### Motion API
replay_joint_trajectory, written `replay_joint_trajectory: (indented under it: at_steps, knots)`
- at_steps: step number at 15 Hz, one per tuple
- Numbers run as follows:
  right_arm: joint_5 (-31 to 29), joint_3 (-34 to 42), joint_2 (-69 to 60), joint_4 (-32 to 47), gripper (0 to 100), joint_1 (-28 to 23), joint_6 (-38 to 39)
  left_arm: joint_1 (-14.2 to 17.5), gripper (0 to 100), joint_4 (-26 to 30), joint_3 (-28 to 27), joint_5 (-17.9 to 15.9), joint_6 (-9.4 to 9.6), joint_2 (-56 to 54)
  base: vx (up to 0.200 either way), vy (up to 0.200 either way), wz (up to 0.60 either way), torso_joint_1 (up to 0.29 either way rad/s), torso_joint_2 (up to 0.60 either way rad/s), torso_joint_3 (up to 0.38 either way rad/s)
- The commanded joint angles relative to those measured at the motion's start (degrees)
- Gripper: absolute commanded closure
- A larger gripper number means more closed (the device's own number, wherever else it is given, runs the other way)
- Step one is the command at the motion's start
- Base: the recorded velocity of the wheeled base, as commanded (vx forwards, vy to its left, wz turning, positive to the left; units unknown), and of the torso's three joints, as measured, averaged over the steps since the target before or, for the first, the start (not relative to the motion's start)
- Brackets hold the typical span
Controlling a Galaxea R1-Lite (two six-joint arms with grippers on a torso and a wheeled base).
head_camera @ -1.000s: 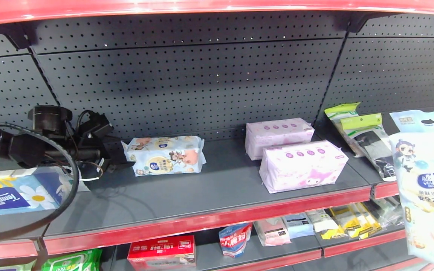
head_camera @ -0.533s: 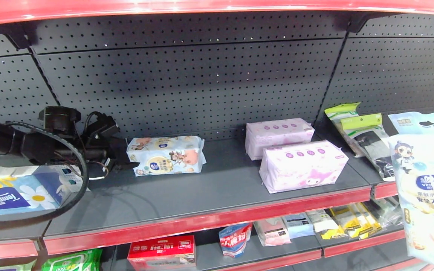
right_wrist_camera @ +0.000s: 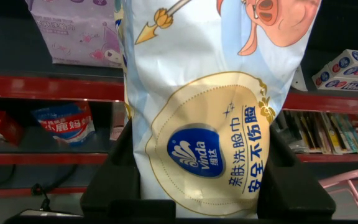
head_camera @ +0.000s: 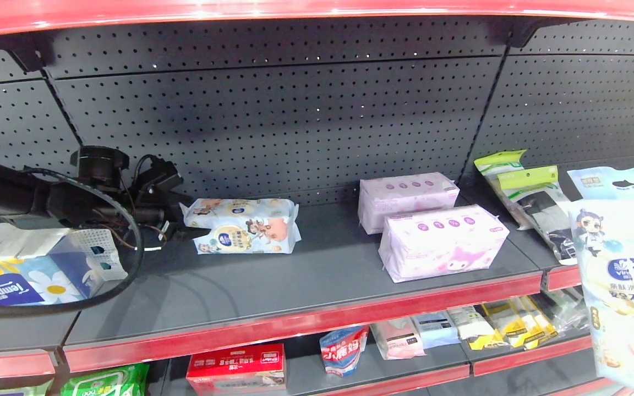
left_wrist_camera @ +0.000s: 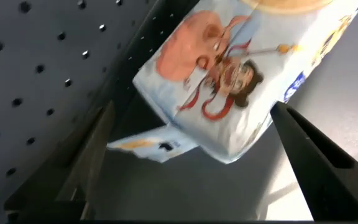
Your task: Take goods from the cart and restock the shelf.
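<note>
Grey sheet metal forms the shelf (head_camera: 295, 286), which has a red front lip and a dark pegboard back (head_camera: 273, 121). Toward its left end lies a pale blue cartoon-printed tissue pack (head_camera: 245, 225), close to the pegboard, with its left end looking slightly raised and dented. The left gripper (head_camera: 176, 228) is level with that end, and the left wrist view shows its two black fingers (left_wrist_camera: 316, 162) spread wide with the end of the pack between them. The jaws are well apart, and it cannot be told whether either pad actually presses the wrapper. At the right edge of the head view, out in front of the shelf and off its surface, the right gripper (right_wrist_camera: 201, 162) is closed around the lower part of a large tissue bag (head_camera: 622, 275). The bag is white and pale blue, printed with cartoon figures, and stands roughly upright with the dark jaws snug against both of its sides. Two pink tissue packs (head_camera: 442, 241) sit near the middle right of the shelf, one touching the other and nearer the front edge. Right of them, green-topped packets (head_camera: 526, 192) lean against the back of the neighbouring bay. A blue daisy-printed tissue box (head_camera: 25, 280) rests at the far left, below the left arm. On the lower shelf are a red box (head_camera: 237, 368), a blue pouch (head_camera: 343, 349) and a green pack (head_camera: 105, 382).
</note>
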Motion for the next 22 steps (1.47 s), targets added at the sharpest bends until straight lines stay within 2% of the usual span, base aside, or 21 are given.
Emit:
replay_joint_trajectory:
  at_steps: [1,5,10,17,22]
  knots:
    - [-0.01,0.01,-0.10,-0.04,100,-0.01,-0.04,-0.68,0,0.00,-0.06,-0.11,0.00,0.24,0.000,0.000,0.00,0.000,0.00,0.000]
    - [-0.01,0.01,-0.54,-0.04,100,-0.01,0.05,-1.30,0,2.02,0.02,-0.11,0.00,0.33,0.000,0.000,0.00,0.000,0.00,0.000]
    - [-0.01,0.01,-0.63,-0.04,100,-0.01,-0.04,-1.47,0,2.02,0.11,-0.29,0.09,1.38,0.000,0.000,0.00,0.000,0.00,0.000]
    - [-0.01,0.01,-0.36,-0.04,100,-0.01,-0.04,-3.58,0,1.94,-0.42,-1.43,0.00,3.31,0.000,0.000,0.00,0.000,0.00,0.000]
    - [-0.01,0.53,-0.45,-0.04,100,-0.01,0.05,-3.41,0,3.61,-1.03,-1.78,0.00,2.96,0.000,0.000,0.00,0.000,0.00,0.000]
